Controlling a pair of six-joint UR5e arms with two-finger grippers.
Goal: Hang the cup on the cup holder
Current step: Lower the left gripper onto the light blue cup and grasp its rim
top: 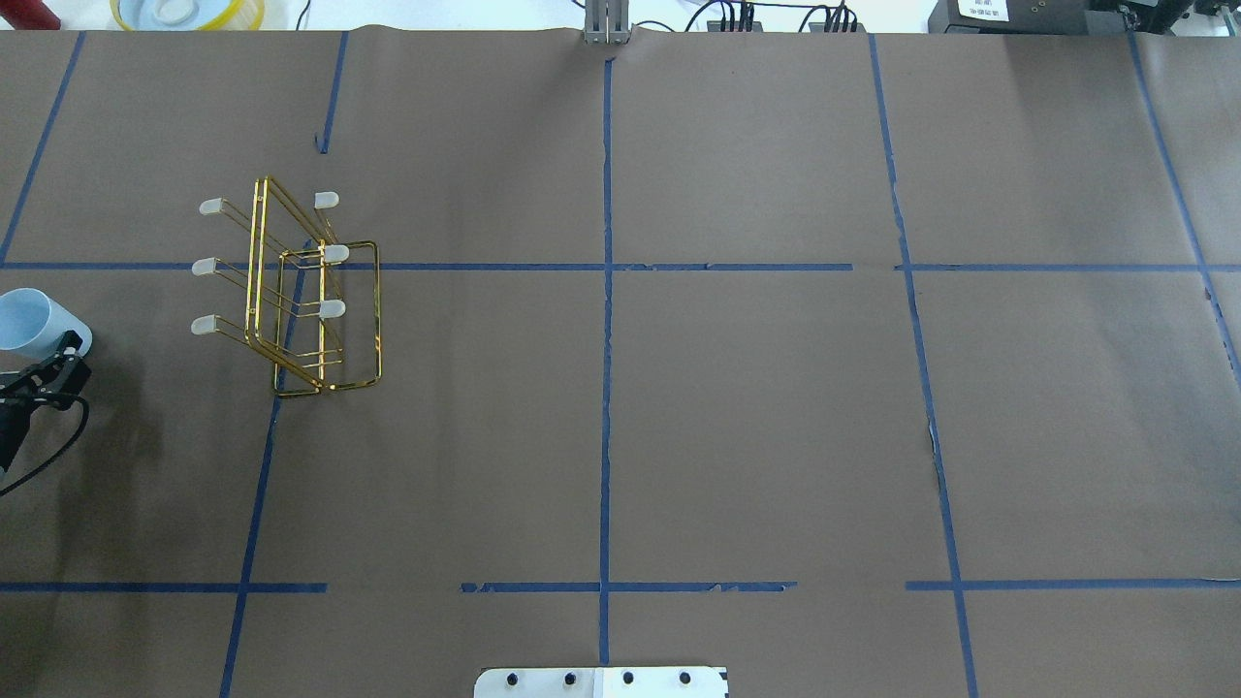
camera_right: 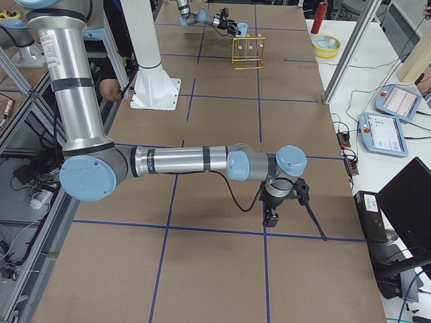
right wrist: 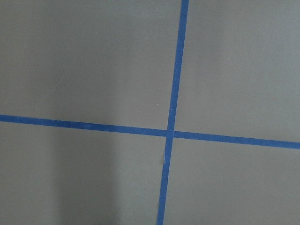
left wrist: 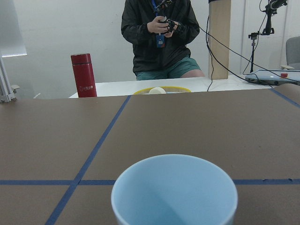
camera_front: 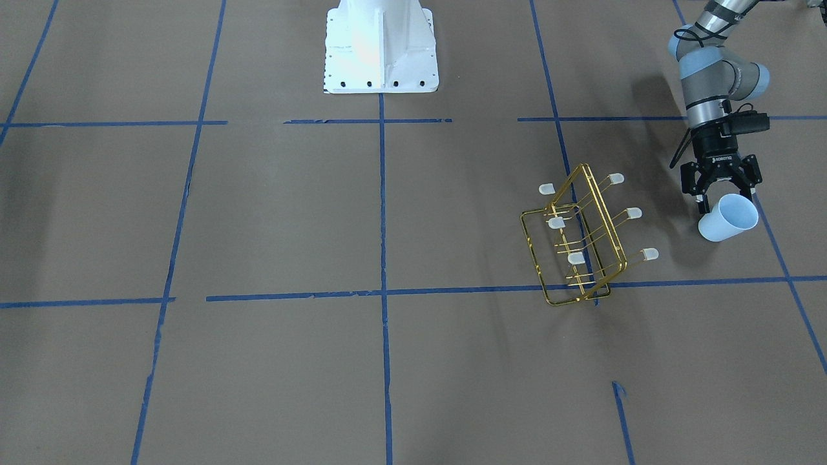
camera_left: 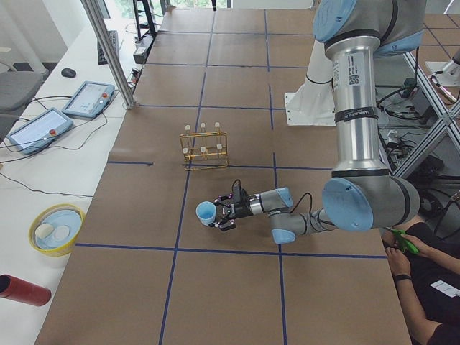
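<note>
The pale blue cup (camera_front: 728, 217) is at the fingertips of my left gripper (camera_front: 719, 197), which is open, the cup standing upright on the table with its mouth pointing up. It shows in the overhead view (top: 32, 320) at the left edge and fills the bottom of the left wrist view (left wrist: 174, 192). The gold wire cup holder (camera_front: 572, 301) stands upright on the table beside the cup, apart from it, with all prongs bare (top: 377, 320). My right gripper (camera_right: 271, 217) hangs over bare table far from both; I cannot tell if it is open or shut.
The white robot base (camera_front: 381, 45) stands at the middle of the table's near edge. A yellow bowl (camera_left: 56, 228) and a red bottle (left wrist: 83, 75) sit on the side bench past the table's left end. A person (left wrist: 161, 37) sits there.
</note>
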